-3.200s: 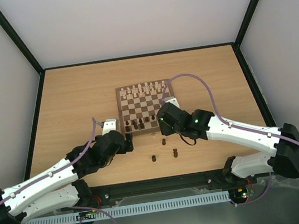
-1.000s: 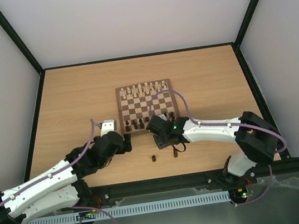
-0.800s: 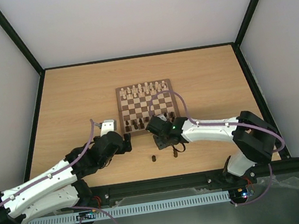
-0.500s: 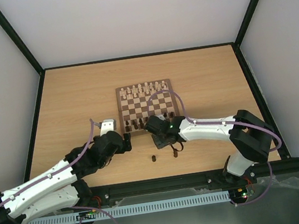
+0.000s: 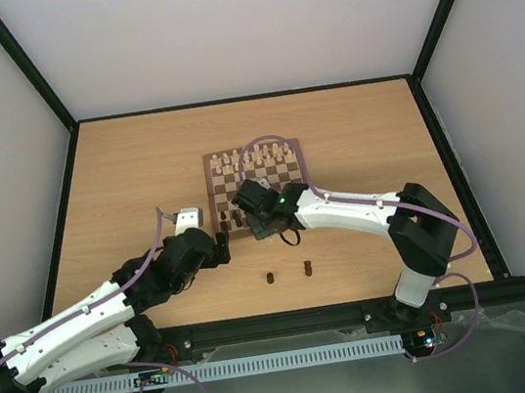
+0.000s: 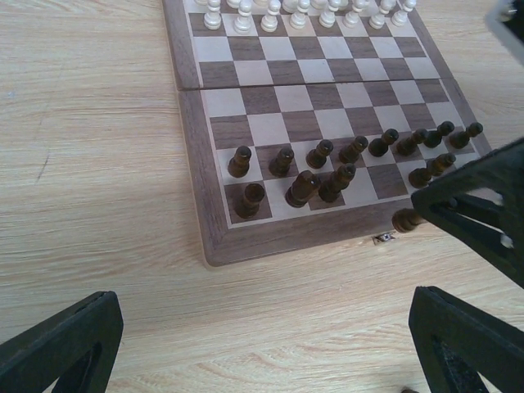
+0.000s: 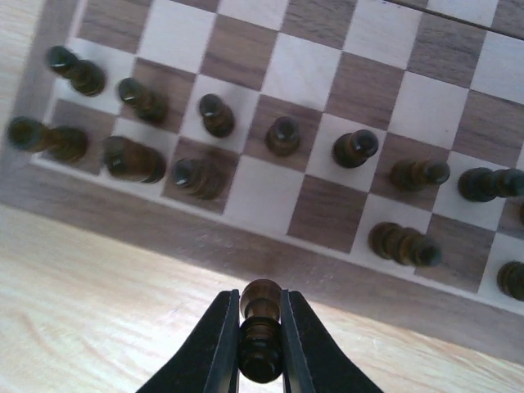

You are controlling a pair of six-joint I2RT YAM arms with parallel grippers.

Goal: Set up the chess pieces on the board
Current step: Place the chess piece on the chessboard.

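Note:
The board (image 5: 209,180) lies mid-table, with several dark chess pieces (image 6: 303,187) standing in its two nearest rows. My right gripper (image 7: 260,296) is shut on one dark piece (image 7: 261,336), held just above the board's near border (image 7: 352,270). The left wrist view shows that held piece (image 6: 405,219) at the border too. In front of it, two near-row squares (image 7: 262,192) have no piece on them. Two more dark pieces (image 5: 270,277) (image 5: 307,269) stand loose on the table near the arms. My left gripper (image 6: 262,352) hovers open over bare table off the board's near left corner.
Cream-white chessmen (image 5: 252,156) fill the board's far rows. The right arm (image 5: 344,209) stretches across the table in front of the board, and its cable (image 5: 269,141) loops over the board's far side. Black frame rails edge the table.
My right gripper shut on a loose dark piece on the table, lifted it, and carried it left to the board's near edge. The left arm stayed where it was.

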